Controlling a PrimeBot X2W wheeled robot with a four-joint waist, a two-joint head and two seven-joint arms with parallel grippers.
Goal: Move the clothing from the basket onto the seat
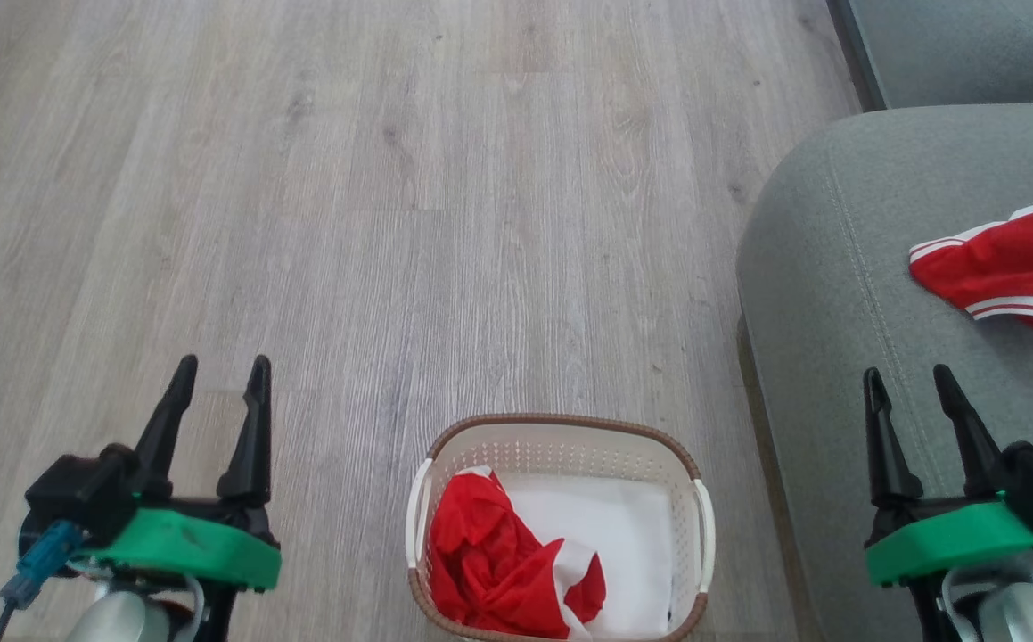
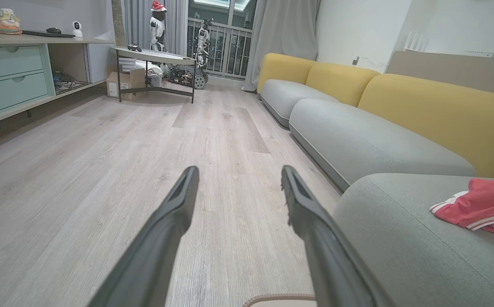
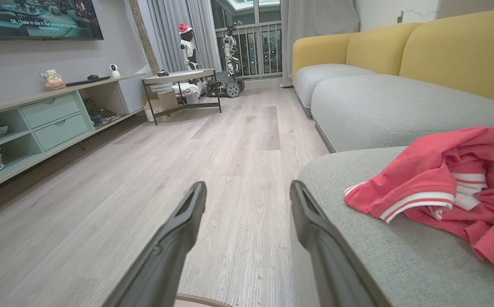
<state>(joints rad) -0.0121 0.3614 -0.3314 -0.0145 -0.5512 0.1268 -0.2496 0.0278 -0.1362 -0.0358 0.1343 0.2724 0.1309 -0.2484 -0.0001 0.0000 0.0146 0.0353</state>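
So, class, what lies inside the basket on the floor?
A crumpled red garment with white trim fills the left side of the basket, lying on a flat white liner sheet. Whatever sits beneath the garment is covered.

The basket (image 1: 561,450) is standing on the floor (image 1: 391,223). Inside the basket the first garment (image 1: 489,562) is lying in the left part, on the liner sheet (image 1: 632,535). The seat (image 1: 837,312) is standing near the basket, to its right — and the second garment (image 1: 1015,267) is lying on it, further right of the basket and further ahead. The left gripper (image 1: 222,364) is hanging left of the basket, the right gripper (image 1: 908,373) right of it, over the seat.
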